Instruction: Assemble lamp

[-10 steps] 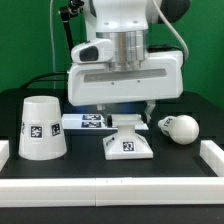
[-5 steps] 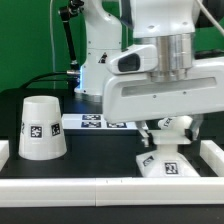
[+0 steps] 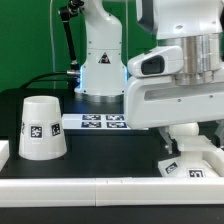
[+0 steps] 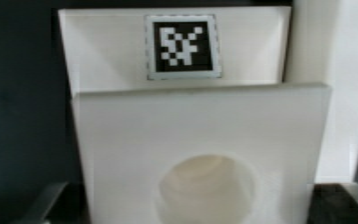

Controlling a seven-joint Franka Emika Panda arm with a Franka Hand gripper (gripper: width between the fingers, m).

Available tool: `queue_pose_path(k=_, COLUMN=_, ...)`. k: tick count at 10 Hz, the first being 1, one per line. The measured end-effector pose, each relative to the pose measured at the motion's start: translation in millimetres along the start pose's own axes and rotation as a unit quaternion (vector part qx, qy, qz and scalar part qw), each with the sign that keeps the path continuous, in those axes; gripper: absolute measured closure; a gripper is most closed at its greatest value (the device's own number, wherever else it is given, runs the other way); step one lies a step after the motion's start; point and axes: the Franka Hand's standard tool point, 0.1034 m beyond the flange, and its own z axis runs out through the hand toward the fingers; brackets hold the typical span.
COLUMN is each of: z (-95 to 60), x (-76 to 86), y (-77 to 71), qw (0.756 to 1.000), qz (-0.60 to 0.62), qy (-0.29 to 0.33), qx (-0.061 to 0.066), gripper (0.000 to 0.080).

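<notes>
Robotics lab test cell; a white industrial robot arm (image 3: 101, 55) stands at the back of a black desk (image 3: 95, 150) edged by a low white rim (image 3: 100, 188); a plain green backdrop (image 3: 30, 45) fills the wall behind; black-and-white square tracking tags mark the marker board (image 3: 100, 121) and a white lamp shade (image 3: 43, 127) on the desk.

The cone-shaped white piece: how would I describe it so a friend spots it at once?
On the black table, look to the exterior view's left, away from the robot's hand. The shade stands there beside the flat marker board. Alone among its neighbours it is a tall tapered cone, narrow end up, with square tags.
</notes>
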Motion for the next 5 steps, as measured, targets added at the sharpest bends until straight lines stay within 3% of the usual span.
queue_pose_path(k=1, z=0.0, x=0.2, y=0.4, qw=1.000, qz=0.000, qy=0.001, qx=0.000, gripper=0.0263)
queue_pose_path(k=2, z=0.1, x=0.1, y=0.3, qw=1.000, qz=0.000, qy=0.001, qx=0.000, gripper=0.0193)
queue_pose_path(k=3, z=0.2, x=0.0, y=0.3, qw=1.000, qz=0.000, qy=0.001, qx=0.000, gripper=0.0193)
queue_pose_path(k=4, z=0.3, x=-0.1, y=0.3, qw=1.000, qz=0.000, qy=0.000, qx=0.000, gripper=0.0119)
queue_pose_path(k=5, z=0.3, x=-0.1, y=0.3, qw=1.000, qz=0.000, qy=0.000, qx=0.000, gripper=0.0104)
